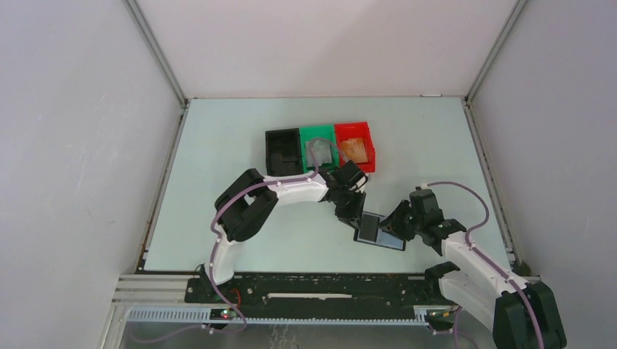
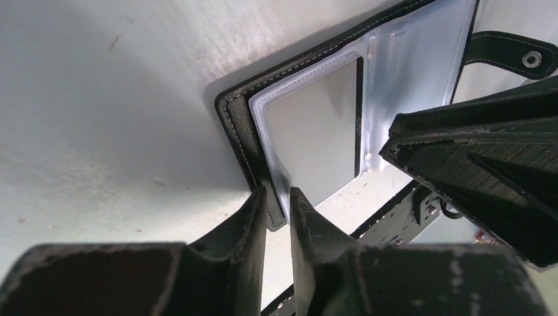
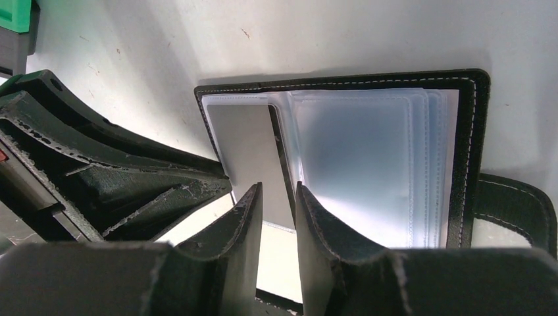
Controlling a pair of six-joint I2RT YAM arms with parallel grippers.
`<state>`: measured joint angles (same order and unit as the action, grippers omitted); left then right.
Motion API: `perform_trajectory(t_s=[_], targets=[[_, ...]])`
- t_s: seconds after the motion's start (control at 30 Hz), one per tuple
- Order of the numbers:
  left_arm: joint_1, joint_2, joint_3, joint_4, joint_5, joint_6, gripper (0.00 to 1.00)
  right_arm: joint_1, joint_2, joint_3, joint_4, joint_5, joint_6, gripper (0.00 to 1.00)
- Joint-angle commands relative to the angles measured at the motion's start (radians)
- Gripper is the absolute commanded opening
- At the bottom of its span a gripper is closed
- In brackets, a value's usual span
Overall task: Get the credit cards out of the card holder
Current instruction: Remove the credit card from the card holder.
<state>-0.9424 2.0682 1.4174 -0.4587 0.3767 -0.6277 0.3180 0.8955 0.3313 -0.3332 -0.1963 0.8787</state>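
Observation:
The black card holder [image 1: 393, 242] lies open on the table, its clear sleeves showing. A grey-silver credit card [image 2: 312, 138] sits in the sleeve nearest the cover's edge; it also shows in the right wrist view [image 3: 247, 155]. My left gripper [image 2: 278, 201] is closing on the corner of the holder's cover [image 2: 235, 122] and sleeve. My right gripper [image 3: 276, 194] stands at the card's near edge beside the holder's fold, its jaws a narrow gap apart and holding nothing. The strap tab [image 2: 507, 52] sticks out on the far side. In the top view the two grippers meet over the holder.
Three small bins stand in a row behind the arms: black [image 1: 282, 151], green [image 1: 319, 138] with grey cards inside, and red [image 1: 355, 132] with orange-tan cards inside. The table's front rail [image 1: 313, 287] runs close below the holder. White walls enclose the table.

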Motion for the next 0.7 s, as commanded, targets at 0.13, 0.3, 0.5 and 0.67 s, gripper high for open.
perform_trajectory(t_s=[0.13, 0.3, 0.5, 0.67], targets=[[-0.01, -0.01, 0.049, 0.023, 0.028, 0.008, 0.18, 0.01, 0.03, -0.024, 0.065, 0.0, 0.005, 0.33], [-0.012, -0.004, 0.052, 0.034, 0.034, 0.002, 0.16, 0.011, 0.032, -0.057, 0.083, 0.004, 0.019, 0.33], [-0.014, 0.028, 0.065, 0.038, 0.06, -0.009, 0.15, 0.01, 0.046, -0.081, 0.115, -0.016, 0.028, 0.31], [-0.015, 0.055, 0.075, 0.031, 0.058, -0.017, 0.01, 0.008, 0.034, -0.09, 0.12, -0.025, 0.037, 0.28]])
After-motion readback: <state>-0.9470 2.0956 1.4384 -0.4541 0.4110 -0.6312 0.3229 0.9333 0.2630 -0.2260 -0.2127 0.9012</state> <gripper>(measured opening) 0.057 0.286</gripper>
